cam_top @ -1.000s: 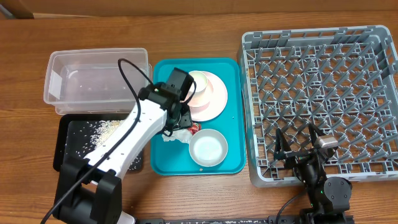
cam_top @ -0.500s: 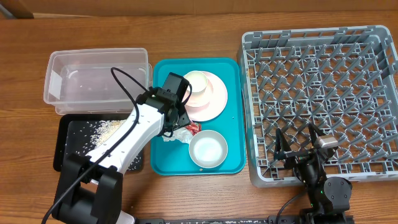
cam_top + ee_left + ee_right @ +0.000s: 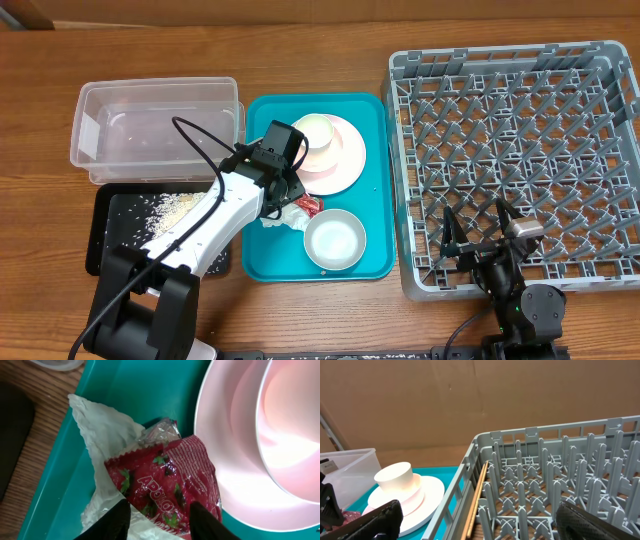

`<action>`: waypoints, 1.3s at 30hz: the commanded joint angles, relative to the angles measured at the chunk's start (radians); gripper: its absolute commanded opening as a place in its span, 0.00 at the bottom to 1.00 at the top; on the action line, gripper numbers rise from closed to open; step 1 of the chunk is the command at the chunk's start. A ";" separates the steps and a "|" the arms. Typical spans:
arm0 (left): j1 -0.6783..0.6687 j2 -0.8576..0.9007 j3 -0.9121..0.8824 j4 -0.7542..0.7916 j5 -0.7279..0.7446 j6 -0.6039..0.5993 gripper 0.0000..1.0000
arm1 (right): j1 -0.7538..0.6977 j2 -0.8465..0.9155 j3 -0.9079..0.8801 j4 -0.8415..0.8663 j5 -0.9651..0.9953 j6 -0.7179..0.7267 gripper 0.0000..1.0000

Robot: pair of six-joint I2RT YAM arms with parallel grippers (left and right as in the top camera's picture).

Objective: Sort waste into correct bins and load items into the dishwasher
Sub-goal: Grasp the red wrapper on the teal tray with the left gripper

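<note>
My left gripper (image 3: 160,522) hangs low over the teal tray, its jaws open on either side of the red snack wrapper (image 3: 165,480) (image 3: 308,204). The wrapper lies flat on the crumpled white napkin (image 3: 100,440) (image 3: 275,218). Just to the right sits the pink plate (image 3: 235,460) (image 3: 345,165), carrying a small pale bowl (image 3: 315,133). A round whitish bowl (image 3: 335,240) stands on the tray's near side. My right gripper (image 3: 476,235) (image 3: 480,525) rests wide open and holding nothing at the near-left corner of the grey dish rack (image 3: 520,160) (image 3: 545,480).
The teal tray (image 3: 258,262) lies between the rack and the bins. At the far left is the clear tub (image 3: 150,135). The black tray (image 3: 115,240) nearer me holds scattered rice grains (image 3: 170,205). The left arm reaches across the black tray.
The left gripper has slid slightly left and down onto the wrapper, and its jaws have narrowed around it. The right arm has not moved.
</note>
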 commanded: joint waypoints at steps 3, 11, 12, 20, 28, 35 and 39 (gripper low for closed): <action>0.008 0.009 -0.008 0.005 -0.054 -0.016 0.41 | -0.003 -0.010 -0.010 0.006 0.002 0.000 1.00; 0.008 0.009 -0.008 0.021 -0.051 -0.041 0.42 | -0.003 -0.010 -0.010 0.006 0.002 0.000 1.00; 0.008 0.009 -0.009 0.018 -0.049 -0.041 0.43 | -0.003 -0.010 -0.010 0.006 0.002 0.000 1.00; 0.008 0.009 -0.080 0.072 -0.047 -0.103 0.43 | -0.003 -0.010 -0.010 0.006 0.002 0.000 1.00; 0.008 -0.014 -0.086 0.102 -0.046 -0.104 0.21 | -0.003 -0.010 -0.010 0.006 0.002 0.000 1.00; 0.008 -0.032 -0.086 0.101 -0.046 -0.100 0.19 | -0.003 -0.010 -0.010 0.006 0.002 0.000 1.00; 0.008 -0.032 -0.085 0.109 -0.047 -0.101 0.09 | -0.003 -0.010 -0.010 0.006 0.002 0.000 1.00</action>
